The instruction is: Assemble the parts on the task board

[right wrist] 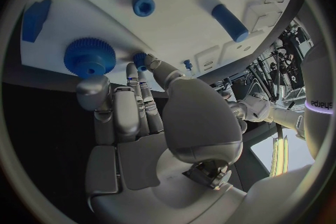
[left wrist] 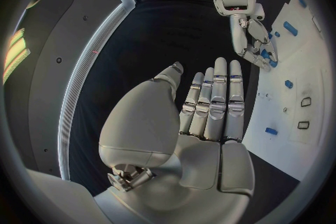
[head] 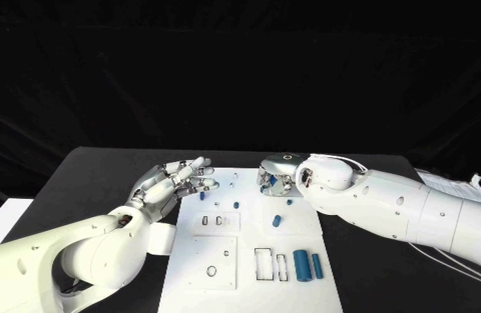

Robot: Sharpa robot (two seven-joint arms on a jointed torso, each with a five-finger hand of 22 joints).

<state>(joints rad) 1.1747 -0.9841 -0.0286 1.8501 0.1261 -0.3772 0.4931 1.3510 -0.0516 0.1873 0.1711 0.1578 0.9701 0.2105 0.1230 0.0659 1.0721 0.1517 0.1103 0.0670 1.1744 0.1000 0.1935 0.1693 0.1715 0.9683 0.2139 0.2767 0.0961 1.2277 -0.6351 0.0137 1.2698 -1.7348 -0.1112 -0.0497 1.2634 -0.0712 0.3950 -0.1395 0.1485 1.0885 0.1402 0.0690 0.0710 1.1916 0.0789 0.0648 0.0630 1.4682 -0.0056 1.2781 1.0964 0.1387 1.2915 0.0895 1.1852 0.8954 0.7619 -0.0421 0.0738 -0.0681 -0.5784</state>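
The white task board (head: 301, 292) lies mid-table with small blue parts on it: two cylinders (head: 308, 266) side by side near its front right and an oval piece (head: 276, 220) in the middle. My right hand (head: 278, 179) hovers low over the board's far edge, fingers curled down. Its thumb and a fingertip (right wrist: 150, 61) pinch a small blue part (right wrist: 140, 59). A blue gear (right wrist: 89, 56) stands on the board beside those fingers. My left hand (head: 178, 179) floats over the board's far left edge, part open, fingers slightly bent and close together, holding nothing.
More blue parts lie on the board near the right hand: a nut (right wrist: 143, 5), a cylinder (right wrist: 229, 21) and a block (right wrist: 35, 19). Rectangular slots (head: 263, 264) are cut into the board. White cables (head: 446, 181) lie at the table's right edge.
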